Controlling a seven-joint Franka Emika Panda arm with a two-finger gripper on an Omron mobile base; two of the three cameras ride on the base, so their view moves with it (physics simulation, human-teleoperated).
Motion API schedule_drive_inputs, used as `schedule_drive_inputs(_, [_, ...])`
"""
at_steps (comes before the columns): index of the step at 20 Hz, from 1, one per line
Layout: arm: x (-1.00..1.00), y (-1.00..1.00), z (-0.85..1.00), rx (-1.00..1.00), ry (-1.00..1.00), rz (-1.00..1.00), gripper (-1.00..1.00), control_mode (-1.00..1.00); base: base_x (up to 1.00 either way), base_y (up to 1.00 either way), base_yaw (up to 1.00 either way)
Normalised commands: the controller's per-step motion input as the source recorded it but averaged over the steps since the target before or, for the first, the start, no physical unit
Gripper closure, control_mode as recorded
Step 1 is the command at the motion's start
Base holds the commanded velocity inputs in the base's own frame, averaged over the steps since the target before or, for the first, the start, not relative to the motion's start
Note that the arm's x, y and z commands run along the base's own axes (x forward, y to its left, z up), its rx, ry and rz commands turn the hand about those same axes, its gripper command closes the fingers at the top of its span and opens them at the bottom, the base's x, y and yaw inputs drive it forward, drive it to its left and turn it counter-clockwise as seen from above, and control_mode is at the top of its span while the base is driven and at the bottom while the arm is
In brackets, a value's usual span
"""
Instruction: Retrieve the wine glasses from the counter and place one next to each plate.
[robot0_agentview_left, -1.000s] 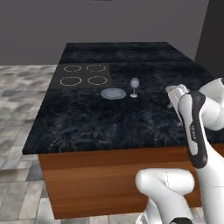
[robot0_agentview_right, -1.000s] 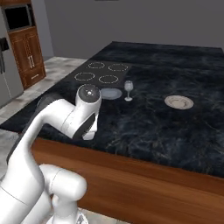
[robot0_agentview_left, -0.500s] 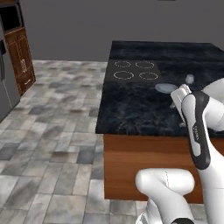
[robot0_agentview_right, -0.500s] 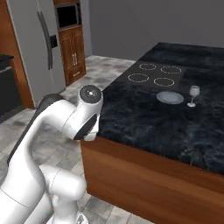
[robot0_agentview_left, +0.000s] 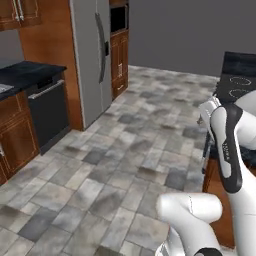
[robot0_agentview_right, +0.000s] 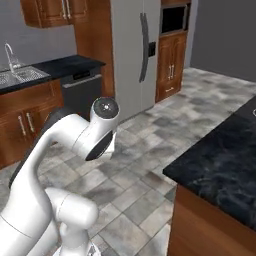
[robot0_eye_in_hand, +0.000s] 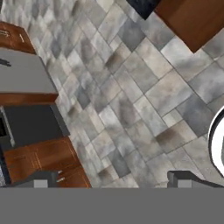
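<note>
The fingers (robot0_eye_in_hand: 113, 180) stand wide apart with nothing between them, their two dark tips rising at the bottom of the hand view over grey stone floor tiles (robot0_eye_in_hand: 131, 96). In that view a corner of the black-topped island (robot0_eye_in_hand: 144, 6) and its brown wooden side (robot0_eye_in_hand: 192, 19) sit at the top right, and a grey refrigerator (robot0_eye_in_hand: 24, 76) with a dark dishwasher front (robot0_eye_in_hand: 30, 124) and brown cabinets (robot0_eye_in_hand: 39, 159) lies along the left.

In the left base view the bench (robot0_agentview_left: 27, 72), a black slab over brown wooden fronts, runs along the left edge beside the dishwasher (robot0_agentview_left: 47, 112) and the tall grey refrigerator (robot0_agentview_left: 92, 55). The island's far end with white burner rings (robot0_agentview_left: 240, 92) shows at the right edge, behind the white arm (robot0_agentview_left: 230, 145).

In the right base view the bench (robot0_agentview_right: 60, 67) carries a steel sink (robot0_agentview_right: 15, 75) with a tap at its left end. The near corner of the island (robot0_agentview_right: 220, 170) fills the lower right. No wine glasses or plates can be made out on either surface from here.
</note>
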Motion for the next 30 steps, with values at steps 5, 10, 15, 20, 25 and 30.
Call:
schedule_drive_inputs(5, [0.00,0.00,0.00,0.00,0.00,0.00,-1.00,1.00,0.01,0.94,0.75])
schedule_drive_inputs(10, [0.00,0.00,0.00,0.00,0.00,0.00,-1.00,1.00,0.00,0.76,0.82])
schedule_drive_inputs(15, [0.00,0.00,0.00,0.00,0.00,0.00,-1.00,1.00,0.18,0.43,0.86])
schedule_drive_inputs(20, [0.00,0.00,0.00,0.00,0.00,0.00,-1.00,1.00,0.41,0.41,0.81])
schedule_drive_inputs(25, [0.00,0.00,0.00,0.00,0.00,0.00,-1.00,1.00,0.56,0.24,0.82])
schedule_drive_inputs(30, [0.00,0.00,0.00,0.00,0.00,0.00,-1.00,1.00,0.67,-0.01,0.84])
